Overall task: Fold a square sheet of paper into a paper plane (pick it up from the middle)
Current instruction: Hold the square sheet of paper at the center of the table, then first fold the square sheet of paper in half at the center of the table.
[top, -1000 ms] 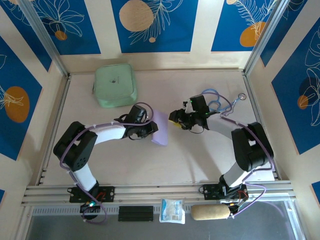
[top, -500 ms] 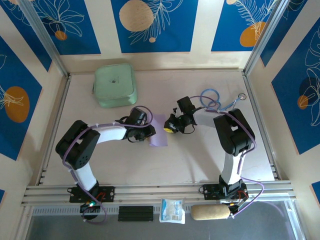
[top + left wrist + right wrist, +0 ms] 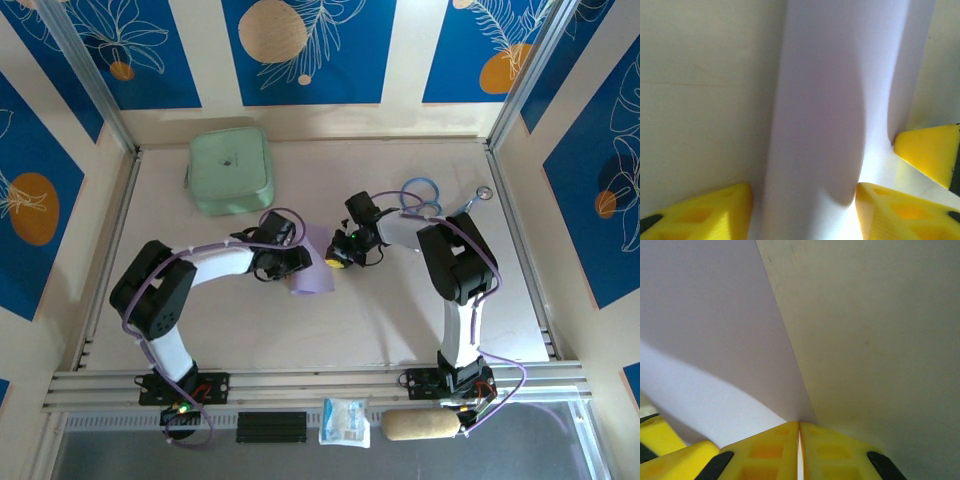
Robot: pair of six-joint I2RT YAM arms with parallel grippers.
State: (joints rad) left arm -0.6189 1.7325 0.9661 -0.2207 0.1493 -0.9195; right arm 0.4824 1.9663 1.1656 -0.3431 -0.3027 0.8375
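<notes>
The square sheet of paper lies mid-table, pale lilac and buckled into a narrow raised hump between the two grippers. My left gripper stands open at its left side. In the left wrist view the paper rises between the two yellow fingers, and the right gripper's fingertip touches its far edge. My right gripper is shut on the sheet's right edge. The right wrist view has the paper running into the closed slit of my right gripper.
The mint-green pouch sits at the back left of the table. A blue cable loop and a small metal ring lie at the back right. Frame rails border the table on both sides.
The right gripper has come down and a little left, and has shut on the paper's right edge. The sheet is as narrow as before, humped up between the grippers. The right arm has folded in closer.
</notes>
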